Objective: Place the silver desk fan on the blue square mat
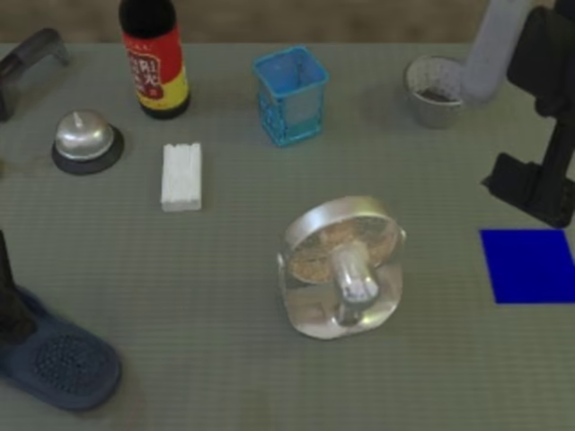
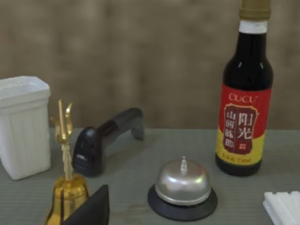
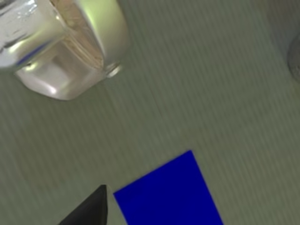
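Observation:
The silver desk fan [image 1: 341,269] lies in the middle of the table, tan grille and chrome hub facing up; its shiny housing also shows in the right wrist view [image 3: 65,47]. The blue square mat [image 1: 528,265] lies flat at the right edge, a short way right of the fan, bare [image 3: 168,194]. My right gripper [image 1: 537,190] hangs just behind the mat, above the table, open and holding nothing; one dark fingertip [image 3: 91,210] shows beside the mat's corner. My left arm [image 1: 9,301] stays parked at the left edge, its gripper open, with one fingertip [image 2: 93,208] in view.
Along the back stand a soy sauce bottle [image 1: 154,58], a light-blue mesh cup [image 1: 290,94], a metal strainer [image 1: 434,90] and a black scanner [image 1: 31,58]. A silver bell [image 1: 85,139], a white block [image 1: 181,177] and a dark blue slipper [image 1: 58,359] sit on the left.

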